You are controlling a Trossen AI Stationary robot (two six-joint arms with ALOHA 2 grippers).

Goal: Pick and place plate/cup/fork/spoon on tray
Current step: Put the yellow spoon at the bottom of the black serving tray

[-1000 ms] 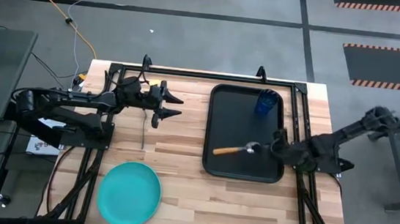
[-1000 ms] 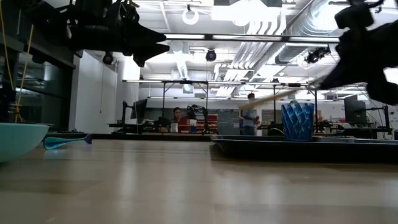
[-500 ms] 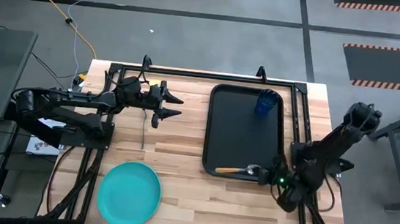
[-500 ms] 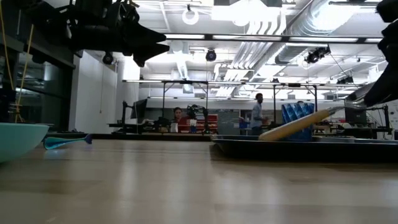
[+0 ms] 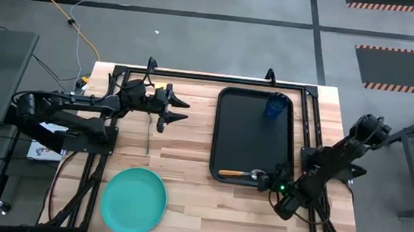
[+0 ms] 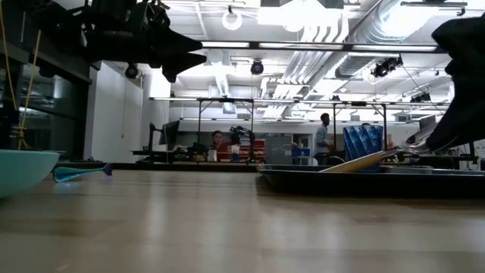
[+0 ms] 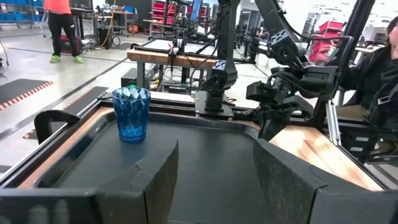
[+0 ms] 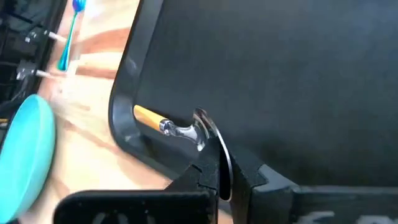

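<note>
The black tray [image 5: 260,83] lies right of the table's middle, and the blue cup [image 5: 276,106] stands upright in its far right corner. Over the tray's near end hangs the orange-handled spoon [image 5: 238,174], with my right gripper [image 5: 264,179] shut on it. The turquoise plate [image 5: 134,200] rests near the front left. The thin fork [image 5: 149,137] lies flat on the wood left of the tray. My left gripper [image 5: 177,111] hovers open above the table beyond the fork, its fingers pointing level at the tray. My right gripper pinches the spoon's silver bowl [image 8: 211,144] between its two fingers, the bowl standing on edge. The fingers slant down from the table's near right side. The orange handle [image 8: 148,116] points toward the table's left and slopes down to the tray's near left corner; whether it touches, I cannot tell.
A black frame [image 5: 196,75] runs around the table's edges. Bare wood lies between the plate and the tray. A person [image 6: 325,136] walks in the room behind the table.
My right gripper has carried the spoon from the tray's middle toward its near end and has come down, tipping further downward. The spoon's handle, earlier raised, now slopes low over the tray. My left arm has kept still.
</note>
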